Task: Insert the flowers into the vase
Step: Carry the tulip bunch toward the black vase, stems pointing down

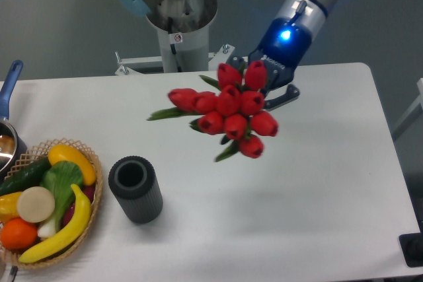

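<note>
at the far left edge a metal pot with a blue handle (8, 107) is partly out of frame, and just below it a wicker basket (92, 212) holds a banana, an orange, a cucumber and other fruit and vegetables. beside the basket, the small dark grey ribbed cylinder vase (135, 189) stands upright on the white table (330, 229), its round mouth unfilled. up and to the right, well apart from the vase, the bunch of red tulip buds with green leaves (228, 110) hangs in the air above the table. the dark two-finger gripper (268, 84) with a blue light is closed around the stems behind the buds.
</note>
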Robot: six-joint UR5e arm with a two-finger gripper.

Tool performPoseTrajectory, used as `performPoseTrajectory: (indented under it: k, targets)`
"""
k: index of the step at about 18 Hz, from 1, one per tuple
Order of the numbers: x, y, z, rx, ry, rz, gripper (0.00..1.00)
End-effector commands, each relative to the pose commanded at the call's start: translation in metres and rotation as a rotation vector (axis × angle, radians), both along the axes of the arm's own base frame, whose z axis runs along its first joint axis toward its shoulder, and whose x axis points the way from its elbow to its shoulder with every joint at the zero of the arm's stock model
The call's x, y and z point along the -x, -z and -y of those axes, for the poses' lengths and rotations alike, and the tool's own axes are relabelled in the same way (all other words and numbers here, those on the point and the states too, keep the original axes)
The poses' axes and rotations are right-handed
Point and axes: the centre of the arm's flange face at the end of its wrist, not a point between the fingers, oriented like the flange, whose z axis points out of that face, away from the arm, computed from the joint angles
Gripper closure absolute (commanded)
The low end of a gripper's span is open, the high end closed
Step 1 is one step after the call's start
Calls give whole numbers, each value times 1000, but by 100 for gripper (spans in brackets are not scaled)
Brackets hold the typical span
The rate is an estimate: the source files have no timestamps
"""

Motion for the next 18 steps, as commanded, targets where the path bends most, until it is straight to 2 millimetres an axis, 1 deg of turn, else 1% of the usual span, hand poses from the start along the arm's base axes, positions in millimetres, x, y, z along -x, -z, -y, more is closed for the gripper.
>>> performPoseTrajectory:
  k: [3, 6, 7, 10, 12, 15, 18]
  targets:
    - [-10, 3, -15, -49, 56, 24, 82]
    - [-22, -2, -23, -128, 114, 46, 82]
    - [-27, 0, -28, -134, 130, 48, 82]
    - [-47, 9, -51, -133, 190, 50, 82]
    - [-57, 8, -61, -135, 217, 47, 82]
    - [-66, 12, -77, -131, 251, 53, 82]
    - [-67, 17, -95, -128, 280, 59, 82]
